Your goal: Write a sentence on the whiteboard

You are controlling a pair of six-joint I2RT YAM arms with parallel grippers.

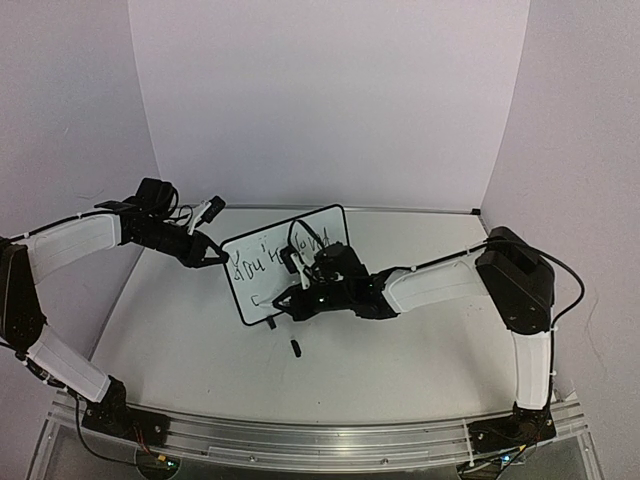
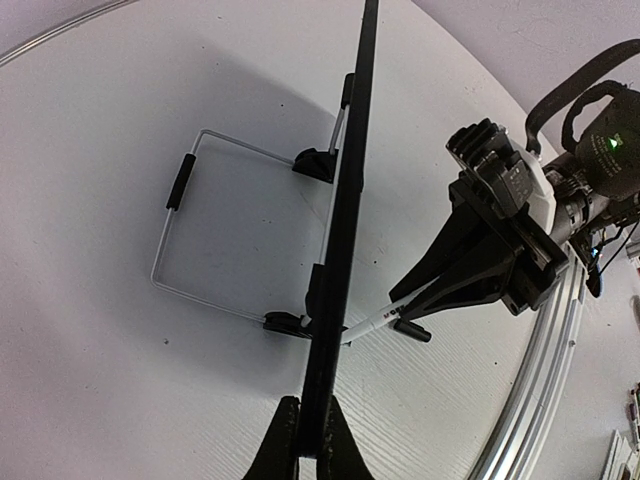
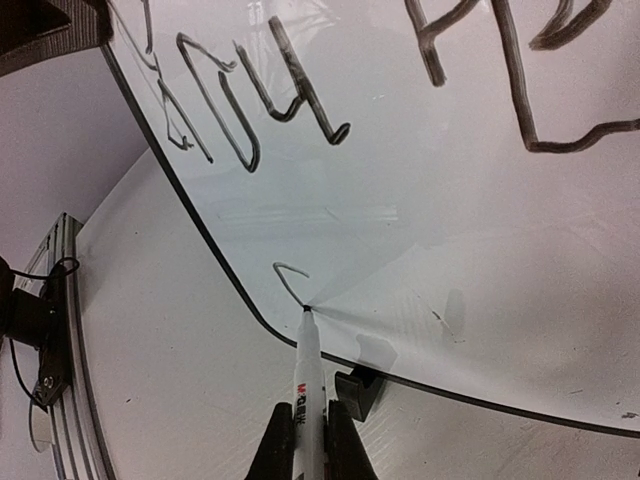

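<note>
Marker (image 3: 309,370) tip on whiteboard (image 3: 450,260), pinched in right hand (image 3: 309,425)

The white table (image 1: 400,360) carries the whiteboard (image 1: 285,262), which stands on small black feet directly ahead of the right gripper (image 3: 303,445), its left edge caught between the fingers of the left gripper (image 2: 300,445). A bent wire stand (image 2: 200,215) rests on the surface behind the board, away from the right gripper. A small black cap (image 1: 296,347) lies loose on the table, just nearward of that gripper's marker (image 3: 308,370).
</note>
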